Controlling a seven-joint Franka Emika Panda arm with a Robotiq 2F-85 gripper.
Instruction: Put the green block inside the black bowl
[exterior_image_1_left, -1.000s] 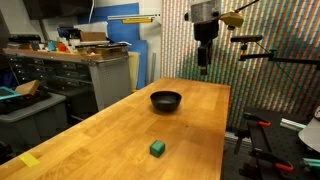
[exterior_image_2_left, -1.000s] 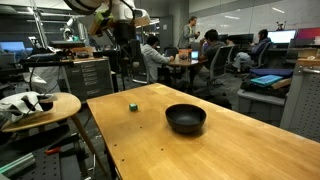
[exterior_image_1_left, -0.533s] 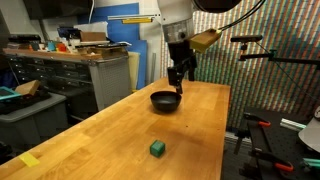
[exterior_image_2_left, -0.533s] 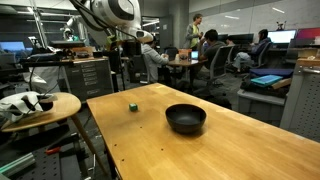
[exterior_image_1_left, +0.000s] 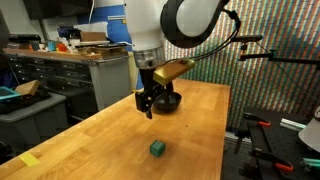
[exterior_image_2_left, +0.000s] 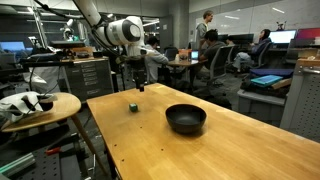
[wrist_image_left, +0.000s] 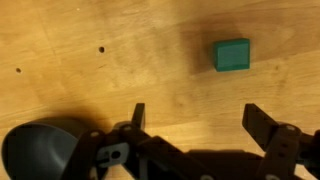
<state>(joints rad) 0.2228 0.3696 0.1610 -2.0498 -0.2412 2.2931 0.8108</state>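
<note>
While the green block (exterior_image_1_left: 157, 148) rests flat on the wooden table (exterior_image_1_left: 105, 130), nothing touches it. One face is up and its edges are clear of other items. In an exterior view the block (exterior_image_2_left: 133, 106) lies near the table's far corner, well apart from the black bowl (exterior_image_2_left: 185, 118). The bowl stands upright on the same surface with nothing visible inside it.

In the wrist view the block (wrist_image_left: 232, 54) appears in the upper right of the picture. It lies beyond the fingertips and mostly inside the line of one finger. The bowl's rim (wrist_image_left: 40, 145) shows at the lower left corner.

The gripper (wrist_image_left: 197, 115) has its fingers spread wide apart, with only bare wood between them. In an exterior view the gripper (exterior_image_1_left: 147, 110) hangs above the table, pointing down. It stands between the block and the bowl (exterior_image_1_left: 171, 102) and hides part of the bowl's rim. Its height above the wood cannot be judged closely.

A round side table (exterior_image_2_left: 45, 108) stands beside the work table. Seated people (exterior_image_2_left: 215, 55) occupy desks in the background.
</note>
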